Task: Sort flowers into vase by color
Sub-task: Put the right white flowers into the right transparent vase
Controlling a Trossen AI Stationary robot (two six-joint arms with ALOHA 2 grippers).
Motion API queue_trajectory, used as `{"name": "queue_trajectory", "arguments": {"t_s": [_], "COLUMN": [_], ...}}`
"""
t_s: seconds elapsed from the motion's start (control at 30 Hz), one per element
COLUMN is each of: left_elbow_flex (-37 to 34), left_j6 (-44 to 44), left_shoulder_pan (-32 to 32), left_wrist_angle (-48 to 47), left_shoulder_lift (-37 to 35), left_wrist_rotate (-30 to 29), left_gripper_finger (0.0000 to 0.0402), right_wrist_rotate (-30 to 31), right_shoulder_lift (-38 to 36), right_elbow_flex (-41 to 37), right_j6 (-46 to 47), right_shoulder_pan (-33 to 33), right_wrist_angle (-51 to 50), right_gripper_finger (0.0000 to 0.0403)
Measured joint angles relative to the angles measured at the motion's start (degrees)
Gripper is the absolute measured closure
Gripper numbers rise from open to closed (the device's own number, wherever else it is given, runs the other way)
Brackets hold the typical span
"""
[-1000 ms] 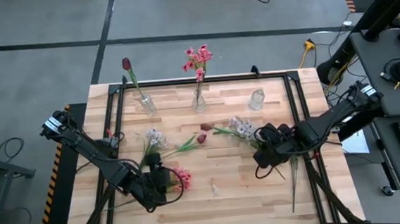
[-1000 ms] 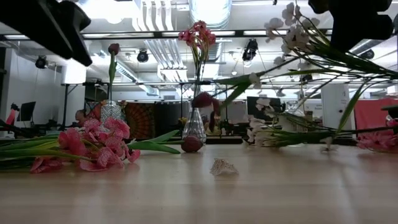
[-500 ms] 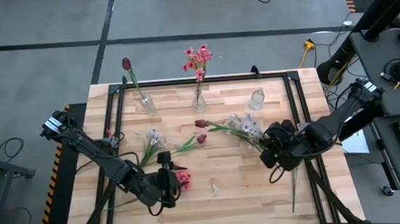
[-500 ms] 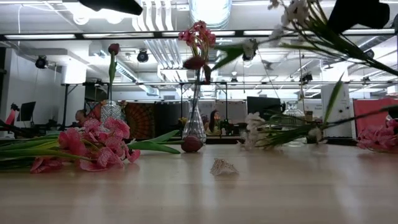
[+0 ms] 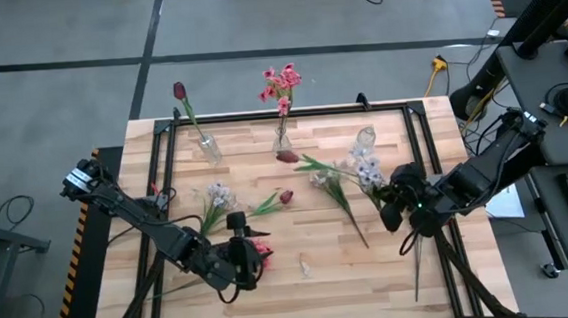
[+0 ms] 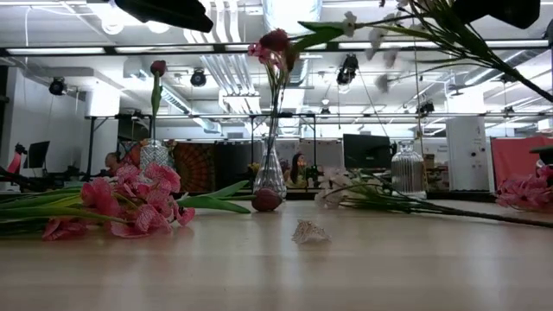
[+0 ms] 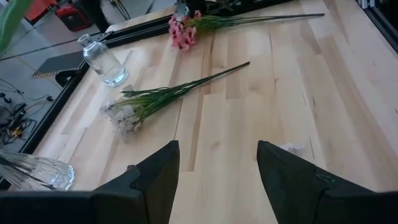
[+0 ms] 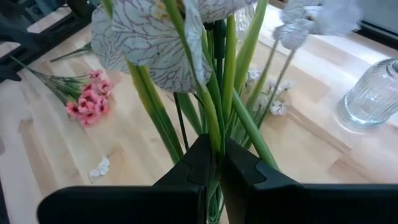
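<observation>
My right gripper [image 5: 400,209] hangs over the table's right half, shut on a bunch of flowers: white blossoms [image 5: 367,165] and a dark red tulip [image 5: 287,156] on green stems. Another white spray [image 5: 328,182] lies flat on the table under the bunch. My left gripper [image 7: 217,180] stands open and empty near the front, beside a pink flower [image 5: 260,253] that lies on the wood. Along the far edge stand a vase with a red tulip [image 5: 203,145], a vase with pink blooms [image 5: 283,139] and an empty vase [image 5: 365,139]. My right gripper pinches several green stems [image 8: 214,134] of the bunch together between its two fingers. The fingers come from the table's right side, slanting down. The bunch is lifted clear of the table and reaches out past the fingertips toward the far left, blossoms [image 6: 371,26] held high.
A white-lavender spray [image 5: 216,196] and a loose red tulip [image 5: 286,196] lie left of the table's middle. A pink flower [image 6: 527,194] lies by the right edge. A small fallen scrap [image 5: 305,268] sits near the front. A black frame [image 5: 291,113] borders the table.
My right gripper has risen and gone toward the table's right and far edges, carrying the bunch higher; the red tulip has swung toward the middle vase. One white spray that hung under the bunch now lies flat on the table. My left gripper has shifted slightly right and tipped upward.
</observation>
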Motion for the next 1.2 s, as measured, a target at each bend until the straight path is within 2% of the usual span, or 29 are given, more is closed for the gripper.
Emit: {"name": "queue_trajectory", "arguments": {"t_s": [0.07, 0.2, 0.37, 0.6, 0.83, 0.97, 1.1, 1.2], "left_elbow_flex": [-0.02, -0.04, -0.09, -0.09, -0.09, -0.09, -0.09, -0.22], "left_j6": [-0.02, -0.15, 1.73, 13.36, 24.6, 28.06, 26.27, 23.86], "left_shoulder_pan": [0.0, 0.0, 0.26, 1.2, 5.08, 7.82, 9.82, 11.19], "left_wrist_angle": [0.0, 0.43, 4.51, 16.32, 25.1, 27.39, 27.41, 27.44], "left_shoulder_lift": [0.04, 0.04, 0.21, 0.48, 0.48, 0.48, 0.48, 0.48], "left_wrist_rotate": [-0.01, 0.02, -0.98, -4.54, -4.49, 0.37, 3.64, 8.76], "left_gripper_finger": [0.0204, 0.0204, 0.0204, 0.0204, 0.0202, 0.0187, 0.0165, 0.0154], "right_wrist_rotate": [0.82, 6.15, 10.88, 13.06, 13.09, 13.06, 12.98, 13.03], "right_shoulder_lift": [-0.22, -0.4, 0.75, 3.1, 3.43, 3.43, 3.43, 3.41], "right_elbow_flex": [0.0, -0.51, -6.85, -14.01, -13.75, -13.21, -12.78, -12.01], "right_j6": [-0.45, -0.34, -0.62, -8.3, -10.54, -10.94, -10.96, -11.94], "right_shoulder_pan": [0.37, 2.11, 4.61, 6.72, 6.72, 6.72, 6.7, 6.7], "right_wrist_angle": [0.72, 1.46, 6.64, 18.76, 20.7, 20.61, 20.47, 20.56], "right_gripper_finger": [0.0385, 0.0385, 0.0385, 0.0385, 0.0385, 0.0385, 0.0385, 0.0385]}}
